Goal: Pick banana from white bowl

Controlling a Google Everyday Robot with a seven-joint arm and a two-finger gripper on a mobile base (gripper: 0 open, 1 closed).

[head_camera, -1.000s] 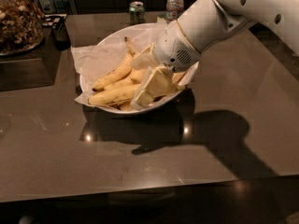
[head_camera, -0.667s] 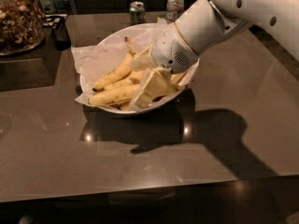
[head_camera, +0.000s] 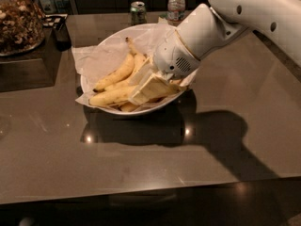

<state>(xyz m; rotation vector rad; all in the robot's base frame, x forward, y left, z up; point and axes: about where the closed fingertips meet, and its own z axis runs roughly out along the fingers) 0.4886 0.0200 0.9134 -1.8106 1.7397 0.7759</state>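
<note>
The white bowl (head_camera: 101, 43), lined with crumpled white paper, stands in the middle of the dark table and holds several yellow bananas. The longest, nearly straight banana (head_camera: 110, 97) lies along the bowl's front edge. A curved banana (head_camera: 116, 74) lies behind it. My gripper (head_camera: 146, 87) reaches down into the bowl from the right and sits at the right end of the long banana, covering the fruit on that side. The white arm (head_camera: 244, 8) comes in from the upper right.
A can (head_camera: 138, 12) and a water bottle (head_camera: 176, 4) stand behind the bowl. A glass jar of nuts (head_camera: 19, 20) sits on a dark box at the far left. The table's front edge (head_camera: 150, 187) runs across the bottom.
My gripper has dipped slightly and closed partway. My gripper stays in the bowl over the right ends of the bananas, and the bananas have not moved.
</note>
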